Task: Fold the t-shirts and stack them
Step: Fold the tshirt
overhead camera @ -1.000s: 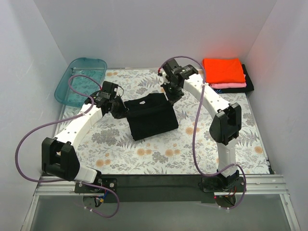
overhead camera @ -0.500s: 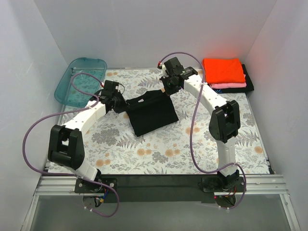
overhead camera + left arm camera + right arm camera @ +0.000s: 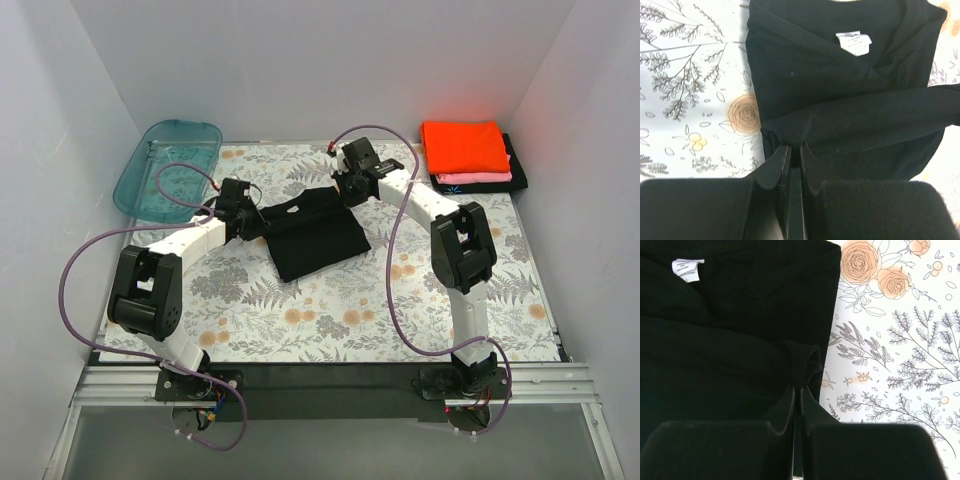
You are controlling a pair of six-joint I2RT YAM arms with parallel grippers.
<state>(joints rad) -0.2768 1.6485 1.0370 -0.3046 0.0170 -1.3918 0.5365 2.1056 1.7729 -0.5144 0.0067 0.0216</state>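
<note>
Left pincer [image 3: 256, 224], right pincer [image 3: 345, 192] shifted, gripping black shirt [image 3: 318, 240] | tub [image 3: 150, 190] left (stack [image 3: 462, 146] right)

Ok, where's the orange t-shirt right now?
In the top view, the orange t-shirt sits folded at the far right corner, lying directly on top of the pink t-shirt.

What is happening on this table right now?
Two robot arms are folding a large plain black t-shirt on the floral-patterned table. The left end effector is shut on one side of the shirt and the right end effector on the other, stretching a fold between them. A folded bright orange t-shirt tops a stack in the far right corner.
</note>
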